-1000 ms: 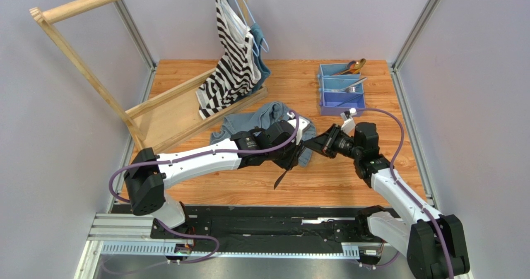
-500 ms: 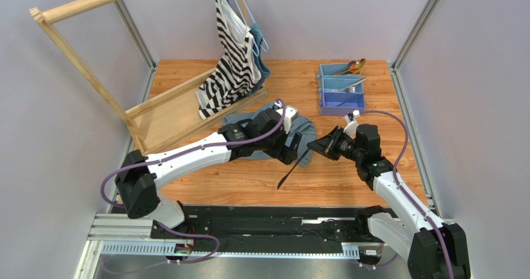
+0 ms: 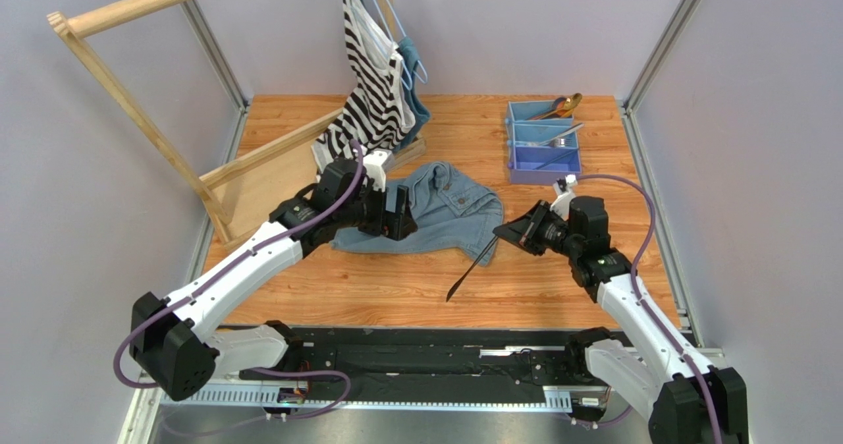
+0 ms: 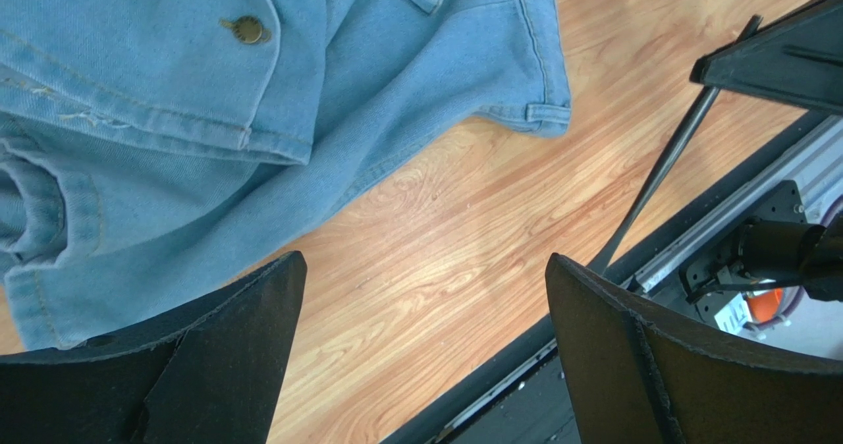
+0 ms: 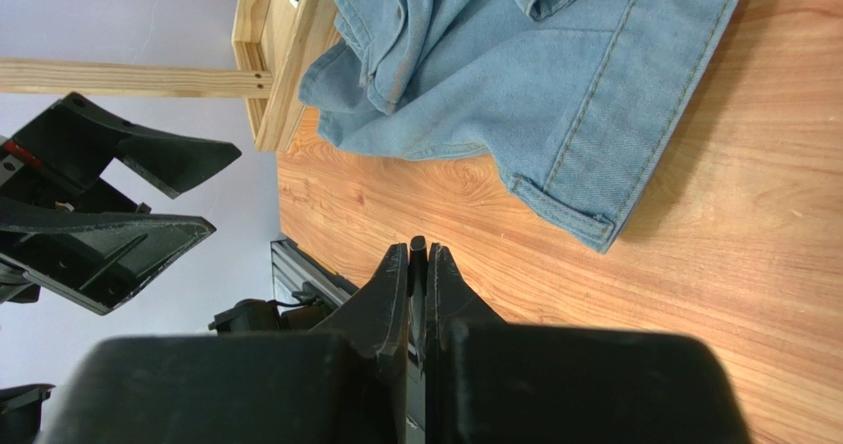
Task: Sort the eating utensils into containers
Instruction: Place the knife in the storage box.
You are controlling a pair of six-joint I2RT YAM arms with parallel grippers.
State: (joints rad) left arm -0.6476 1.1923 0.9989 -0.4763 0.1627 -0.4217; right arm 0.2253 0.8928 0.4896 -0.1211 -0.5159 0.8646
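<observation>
The right tool [image 3: 505,235] is pinched shut on a dark knife [image 3: 473,266], which slants from its tips toward the near edge of the surface [image 3: 396,286]. The left tool [image 3: 401,214], spread wide and empty, hovers over a denim jacket [image 3: 450,207]. The tray [image 3: 542,177], holding cutlery [image 3: 556,138], lies beyond the right tool.

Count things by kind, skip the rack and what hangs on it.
Knife: 1, in right pincer
Tray: 1, cutlery inside too small to count
Denim garment: 1
Total: 3
</observation>
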